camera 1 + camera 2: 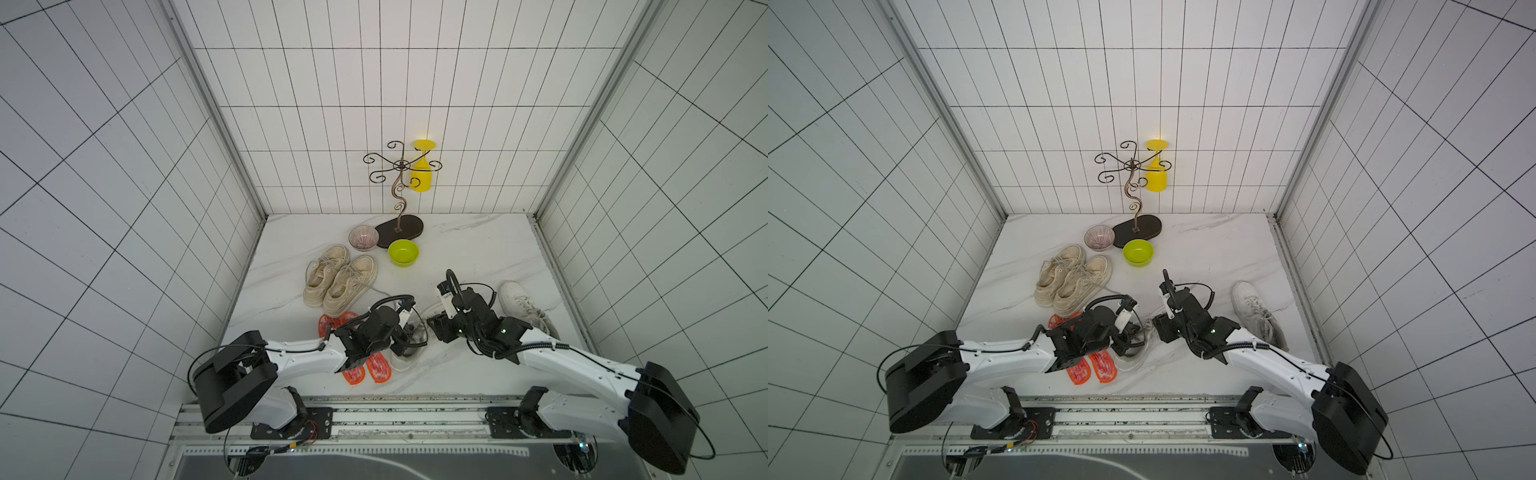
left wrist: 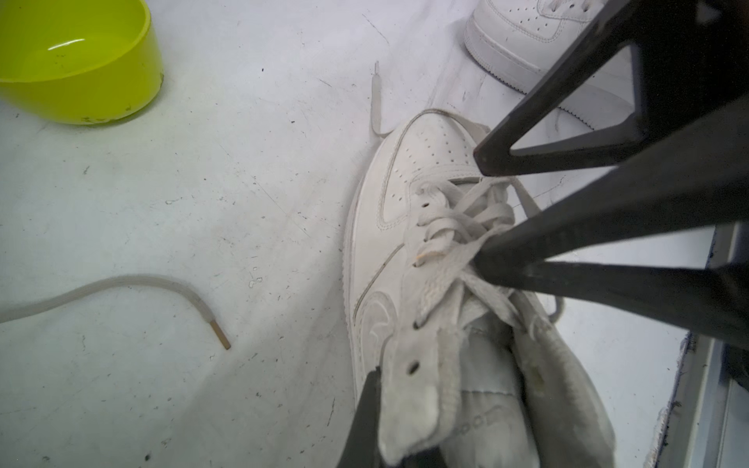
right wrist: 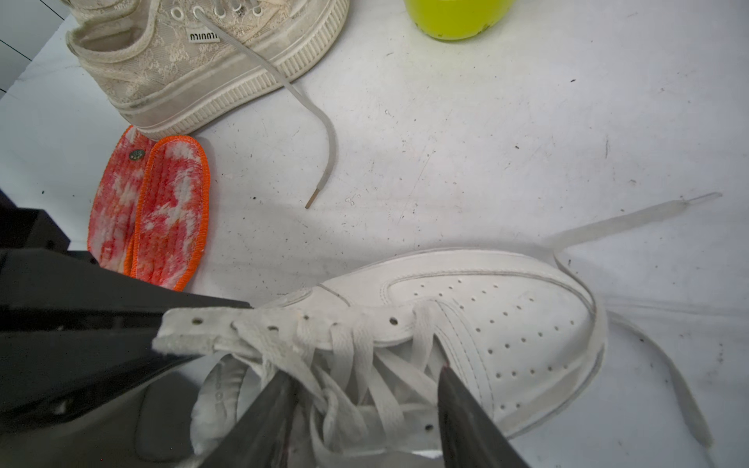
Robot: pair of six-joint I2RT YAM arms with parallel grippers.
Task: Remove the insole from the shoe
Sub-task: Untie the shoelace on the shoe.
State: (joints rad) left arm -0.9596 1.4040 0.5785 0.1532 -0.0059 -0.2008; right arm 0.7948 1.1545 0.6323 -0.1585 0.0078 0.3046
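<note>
Left fingers (image 2: 364, 413) are clenched on the shoe (image 2: 405, 194). They pinch the top end of its eyelet flap (image 2: 409, 389), and the flap stands out from the opening. My right fingers (image 3: 462, 417) are released and stand apart. Both tips are down among the laces (image 3: 364, 364) over the tongue, with several lace crossings between them, and I see nothing gripped there.

The insole (image 3: 219, 389) is inside the shoe, where a pale grey printed surface shows through the opening. It is just beside the left fingers and behind the right ones. The shoe rests on the table (image 2: 202, 202), its toe beyond the right fingers on the side away from the left fingers.

Two orange insoles (image 3: 162, 210) lie flat near the left fingers, on the side away from my right ones, touching the sole of a beige sneaker (image 3: 202, 60). That sneaker's loose lace end (image 3: 320, 190) lies on the table between it and the shoe. A green bowl (image 2: 77, 60) sits well past the toe. A second white shoe (image 1: 523, 307) lies on the outer side of the right fingers, apart from them.
</note>
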